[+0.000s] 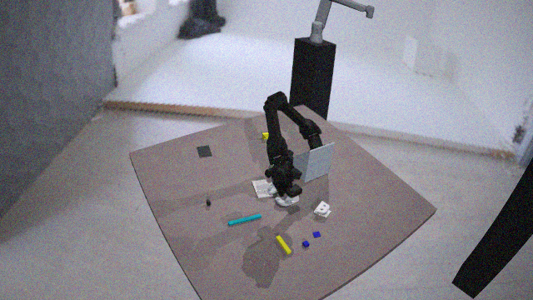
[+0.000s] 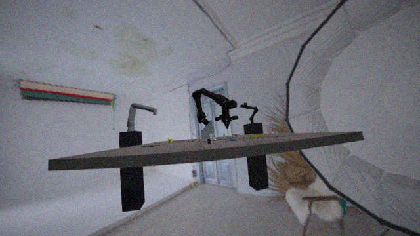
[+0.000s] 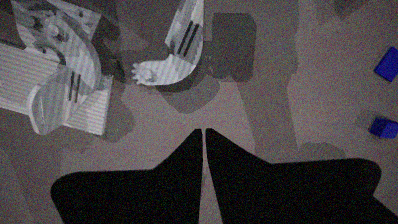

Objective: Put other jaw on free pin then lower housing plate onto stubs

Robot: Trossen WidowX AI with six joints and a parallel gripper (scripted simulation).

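My gripper (image 1: 284, 193) (image 2: 227, 127) (image 3: 203, 134) is shut with nothing seen between its fingertips, pointing down above the table. A white ribbed base plate (image 1: 259, 192) (image 3: 17, 77) lies left of the fingertips in the wrist view. A curved white jaw (image 3: 47, 105) lies over it; its seating on a pin is unclear. The other white jaw (image 1: 287, 202) (image 3: 175, 71), with teeth at one end, lies beside the base, apart from the first and beyond the fingertips. A small white plate with dark holes (image 1: 322, 208), apparently the housing plate, lies farther right in the top view.
A pale upright panel (image 1: 320, 162) stands behind the gripper. A teal bar (image 1: 244, 220), a yellow bar (image 1: 283, 245) and two blue pieces (image 1: 316, 234) (image 3: 384, 128) lie toward the front. A small black object (image 1: 208, 202) and a dark square (image 1: 204, 151) are at left.
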